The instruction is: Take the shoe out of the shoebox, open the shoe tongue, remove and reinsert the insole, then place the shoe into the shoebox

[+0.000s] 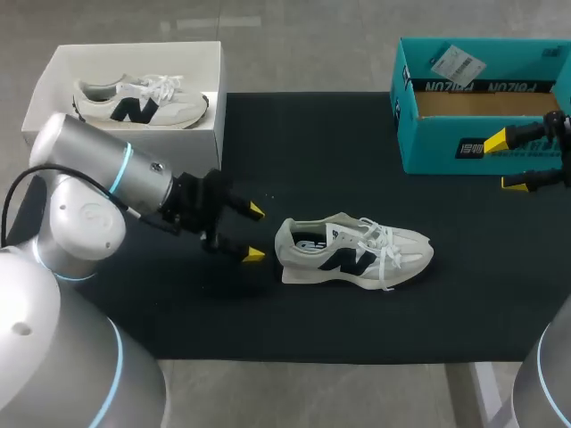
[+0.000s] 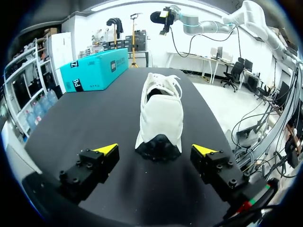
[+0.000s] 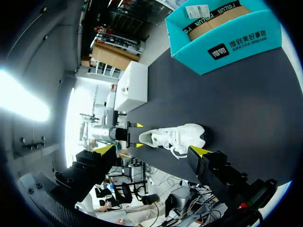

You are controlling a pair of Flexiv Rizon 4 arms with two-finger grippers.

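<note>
White shoe [image 1: 352,252] with a black side mark stands on its sole mid-table on the black mat [image 1: 294,143].
Our left gripper [image 1: 255,233] is spread wide, empty, just behind its heel. Our right gripper [image 1: 503,163], also spread and empty, is beside the teal shoebox [image 1: 446,143].

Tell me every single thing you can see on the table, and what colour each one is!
Loose shoe: one, white with a dark letter, middle of the mat.
Boxed shoe: one, white with a dark letter, inside the white box.
White box: one, white, far left corner, open.
Teal shoebox: one, teal outside and brown inside, far right, open, no shoe in it.
Black mat: one, black, under the loose shoe and the teal shoebox.
Left arm: one, silver, yellow-tipped jaws open just behind the loose shoe's heel, not touching.
Right arm: one, yellow-tipped jaws open by the teal shoebox's front, holding nothing.
</note>
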